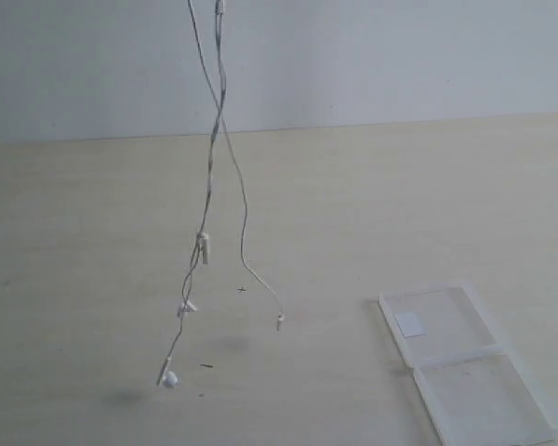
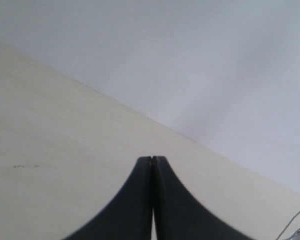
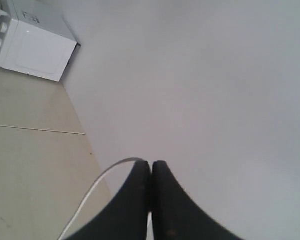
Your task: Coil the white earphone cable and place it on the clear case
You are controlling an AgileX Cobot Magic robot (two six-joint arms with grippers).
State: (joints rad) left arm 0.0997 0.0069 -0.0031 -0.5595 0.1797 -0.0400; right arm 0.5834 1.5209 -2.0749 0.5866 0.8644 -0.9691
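White earphone cable dangles – top cut off overhead

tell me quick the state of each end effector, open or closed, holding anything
Left end effector: closed, nothing visibly held.
Right end effector: closed on the thin white earphone cable, which runs out beside its tips.

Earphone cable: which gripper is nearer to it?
Right. The right gripper is shut with the cable running out from its tips. The left gripper is shut with nothing at its tips; the cable shows only off to its side, apart.
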